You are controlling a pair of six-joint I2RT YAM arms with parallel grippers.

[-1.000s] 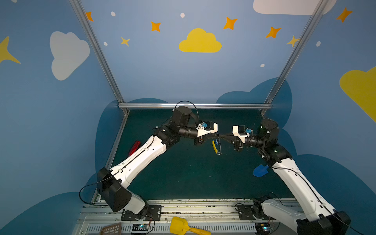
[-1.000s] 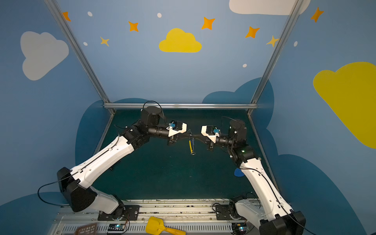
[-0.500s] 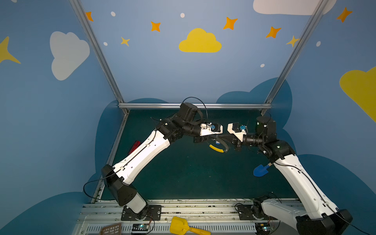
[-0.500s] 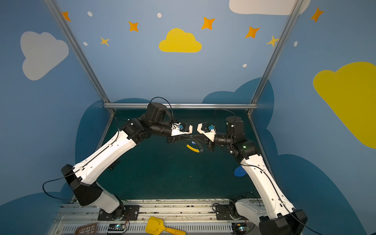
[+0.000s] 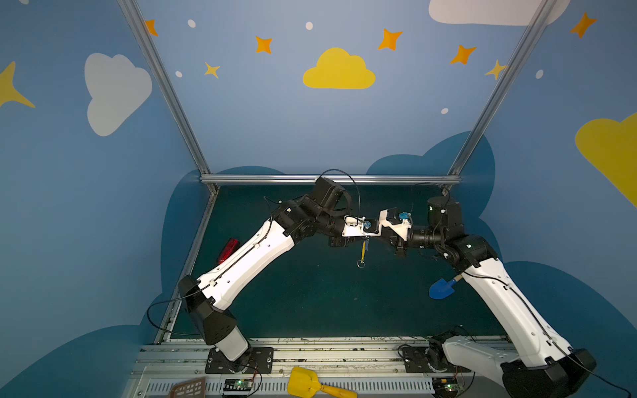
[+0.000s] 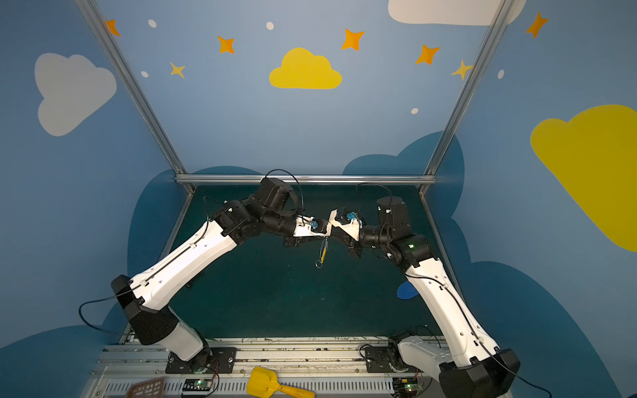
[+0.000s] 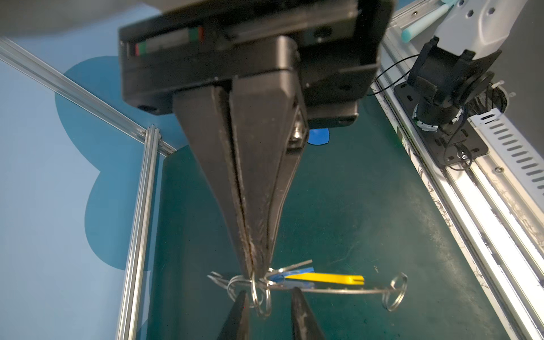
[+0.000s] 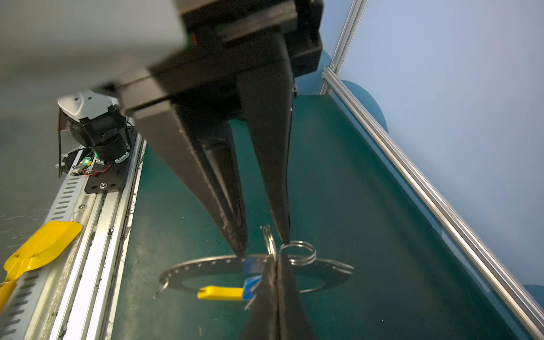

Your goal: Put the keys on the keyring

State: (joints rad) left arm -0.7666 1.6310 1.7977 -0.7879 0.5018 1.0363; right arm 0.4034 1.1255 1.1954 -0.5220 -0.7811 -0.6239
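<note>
**Left wrist view.** The right fingers [image 7: 253,206] are pressed together, their tips pinching the keyring [image 7: 338,290]. It shows here edge-on as a thin grey line, with its small loop [image 7: 394,291] at the free end. The keys [image 7: 294,268], a silver blade and a blue tag, fan out just beside the pinch, next to a yellow piece [image 7: 323,278]. The left fingers [image 7: 237,318] stand narrowly apart and hold nothing. Two split rings [image 7: 260,294] hang between their tips.

**Right wrist view.** The keyring's studded rim [image 8: 206,262] shows face-on. One left tip touches the rim and the other sits just beside a coiled split ring [image 8: 297,251]. The blue tag [image 8: 250,287] touches the closed right fingers.

**Both top views.** The keyring [image 5: 363,249] hangs from where the two sets of fingers meet, long axis downward and loop lowest. It is in the air over the bench [image 5: 310,303], about midway between the left and right edges and nearer the far edge.

**Judgement.** The coming move turns on the split rings lying between the left tips, crosswise to the rim. The right arm is the anchor and the left arm is free to work. I cannot tell whether the keys' ring is threaded onto the rim.
</note>
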